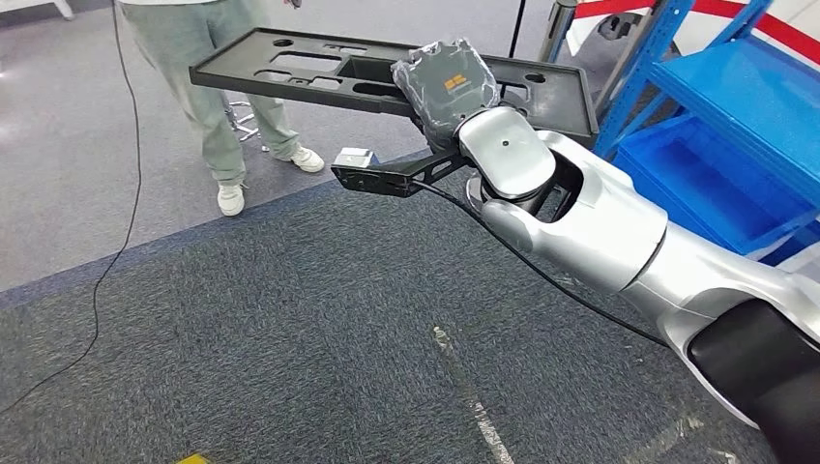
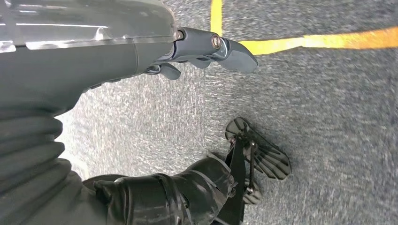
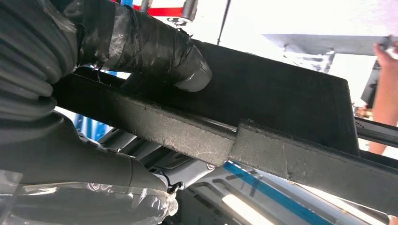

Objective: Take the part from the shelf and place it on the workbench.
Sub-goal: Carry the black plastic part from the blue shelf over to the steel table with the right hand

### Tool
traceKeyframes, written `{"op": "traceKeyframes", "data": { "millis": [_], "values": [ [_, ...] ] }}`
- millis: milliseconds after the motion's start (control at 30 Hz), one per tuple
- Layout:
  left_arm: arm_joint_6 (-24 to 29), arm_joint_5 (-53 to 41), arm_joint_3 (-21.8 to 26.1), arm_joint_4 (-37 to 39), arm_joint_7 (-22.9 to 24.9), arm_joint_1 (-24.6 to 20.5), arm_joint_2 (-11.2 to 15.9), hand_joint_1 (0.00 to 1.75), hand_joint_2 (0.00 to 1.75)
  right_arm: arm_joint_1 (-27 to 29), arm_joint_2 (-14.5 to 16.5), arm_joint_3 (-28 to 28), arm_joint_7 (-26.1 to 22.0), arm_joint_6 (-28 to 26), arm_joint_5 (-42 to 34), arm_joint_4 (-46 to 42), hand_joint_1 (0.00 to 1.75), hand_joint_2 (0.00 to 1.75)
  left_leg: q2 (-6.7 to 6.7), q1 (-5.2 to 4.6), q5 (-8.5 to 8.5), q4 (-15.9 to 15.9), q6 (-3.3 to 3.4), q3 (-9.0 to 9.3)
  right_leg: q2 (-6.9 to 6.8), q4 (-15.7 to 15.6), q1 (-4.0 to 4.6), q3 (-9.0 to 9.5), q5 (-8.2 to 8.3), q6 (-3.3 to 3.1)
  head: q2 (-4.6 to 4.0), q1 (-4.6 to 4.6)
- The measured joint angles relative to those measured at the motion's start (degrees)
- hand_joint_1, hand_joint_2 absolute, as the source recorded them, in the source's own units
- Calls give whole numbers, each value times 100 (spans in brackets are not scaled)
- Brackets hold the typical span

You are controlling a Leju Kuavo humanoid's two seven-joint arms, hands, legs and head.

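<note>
Part (image 1: 387, 72) in my right hand (image 1: 447, 85), a long flat black panel with cut-outs, held up off the carpet (image 1: 290, 338) and stretching out to both sides of my grip. From the head view my hand sits on top of the panel near its middle, wrapped in a plastic-covered glove, with my silver arm (image 1: 580, 217) reaching out behind it. From the right wrist view my taped thumb (image 3: 159, 51) presses up on the panel's underside while the rest of the hand (image 3: 70, 159) lies over its upper face, so the hand is clamped on the part. Just to the right of that hand stands the blue shelf (image 1: 745, 126), close beside the panel's far end. Beyond the panel, out to the left, a person (image 1: 227, 87) in light trousers and white shoes stands on the grey floor. My left hand (image 2: 206, 51) hangs down over the carpet near a yellow line (image 2: 309, 41), fingers (image 2: 237, 54) loosely extended and holding nothing.
</note>
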Motion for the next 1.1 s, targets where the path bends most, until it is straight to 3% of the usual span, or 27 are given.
{"op": "traceKeyframes", "data": {
  "millis": [33,167,233,300,367,400,433,500,567,600,667,733,833,867,900,933,967,1033,1100],
  "values": [
    [4,-5,0,1,5,-4,-3,0,175,-8,-16,0,6,5,-12,0,175,175,-28,-8,-1,15,-4,-10,56,-88,-8,33,4,-6,0,-3],
    [19,-16,0,1,17,-4,-2,0,175,-19,-20,0,16,27,-35,-1,175,175,-89,18,7,11,-22,-37,2,-115,-9,69,-22,15,0,-1],
    [39,-33,-1,5,45,29,-8,0,175,-76,-25,0,46,88,-70,-5,175,175,148,25,-117,208,-130,-158,-203,-173,-5,134,-15,-22,0,-19],
    [42,-45,-2,9,61,43,-12,0,175,-167,-34,0,83,148,-103,-9,175,175,518,27,-429,807,-246,-448,-434,-228,-9,198,-8,-84,0,-41],
    [16,-60,-2,9,49,21,-12,0,175,-211,-44,0,99,180,-137,-9,175,175,638,57,-636,1409,-281,-734,-578,-209,-9,205,-30,-96,0,-42],
    [-2,-69,-2,9,45,19,-12,0,175,-220,-48,0,104,197,-153,-9,175,175,661,68,-606,1471,-290,-760,-648,-198,-12,208,-44,-92,0,-44],
    [-23,-76,-2,9,43,19,-12,0,175,-227,-50,0,109,212,-164,-9,175,175,686,76,-484,1320,-293,-676,-715,-185,-16,212,-62,-84,0,-44],
    [-82,-82,-2,9,56,18,-10,0,175,-269,-56,-1,127,239,-175,-9,175,175,852,57,-179,610,-280,-288,-833,-156,-11,225,-105,-48,0,-45],
    [-163,-89,-2,9,95,6,-6,0,175,-336,-75,-1,143,253,-180,-9,175,175,1008,0,-61,103,-210,-20,-937,-136,22,232,-142,5,0,-42],
    [-199,-94,-2,10,121,3,-2,0,175,-361,-84,-1,145,258,-187,-10,175,175,1017,-29,-77,25,-169,11,-989,-139,37,239,-154,33,0,-42],
    [-256,-102,-2,13,173,8,6,0,175,-381,-95,-1,148,264,-214,-14,175,175,893,-29,-55,-14,-89,21,-1089,-153,49,263,-182,87,0,-39],
    [-290,-101,-3,14,211,18,13,0,175,-392,-107,-1,149,269,-241,-18,175,175,779,-7,-25,-73,-26,50,-982,10,33,212,-333,133,0,-28],
    [-303,-99,-4,15,238,10,20,0,175,-400,-136,-2,151,278,-270,-18,175,175,616,7,-2,-99,37,60,-636,986,8,-234,-816,157,0,-13],
    [-303,-96,-4,15,243,6,21,0,175,-383,-147,-2,151,282,-278,-18,175,175,551,8,-1,-96,44,59,-597,1277,6,-383,-895,164,0,-11],
    [-303,-93,-4,15,248,5,22,0,175,-362,-154,-2,153,286,-285,-18,175,175,479,10,-2,-91,45,58,-580,1395,1,-456,-872,167,0,-11],
    [-303,-91,-4,15,251,5,23,0,175,-346,-161,-2,153,289,-289,-18,175,175,404,12,-3,-81,44,58,-569,1298,-11,-428,-746,167,0,-10],
    [-303,-89,-4,15,254,7,25,0,175,-340,-166,-1,155,289,-291,-19,175,175,329,15,-5,-68,39,58,-540,1000,-28,-301,-543,162,0,-10],
    [-303,-85,-4,15,260,7,26,0,175,-349,-180,-1,160,290,-295,-20,175,175,189,17,-10,-28,6,36,-349,276,-71,26,-230,146,0,-12],
    [-303,-83,-4,16,271,4,30,0,175,-355,-194,-1,162,290,-298,-25,175,175,73,26,12,-10,-61,-15,-216,-59,-79,184,-157,137,0,-16]
  ]
}}
